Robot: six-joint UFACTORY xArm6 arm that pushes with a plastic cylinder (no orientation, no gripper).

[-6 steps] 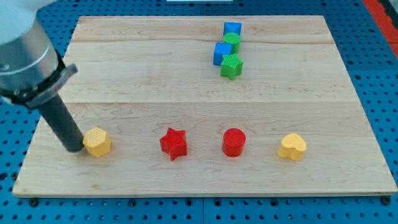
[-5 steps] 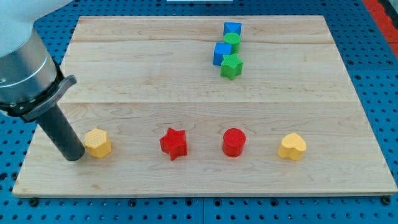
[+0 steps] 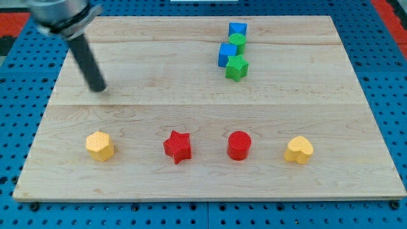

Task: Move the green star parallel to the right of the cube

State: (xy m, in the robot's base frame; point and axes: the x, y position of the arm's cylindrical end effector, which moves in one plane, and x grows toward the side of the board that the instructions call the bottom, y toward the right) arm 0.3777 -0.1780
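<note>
The green star [image 3: 236, 67] lies near the view's top, touching the lower right corner of the blue cube [image 3: 226, 54]. A green cylinder [image 3: 238, 42] and a second blue block [image 3: 238, 29] sit just above them in a tight cluster. My tip [image 3: 98, 88] is moving just over the board at the view's left, far to the left of the star and cube, and above the yellow hexagon block [image 3: 100, 145].
Along the view's bottom stand a red star [image 3: 178, 146], a red cylinder [image 3: 239, 145] and a yellow heart [image 3: 299, 150]. The wooden board [image 3: 356, 127] lies on a blue pegboard.
My tip has left the yellow hexagon's left side and moved toward the view's top and slightly right. No block has moved.
</note>
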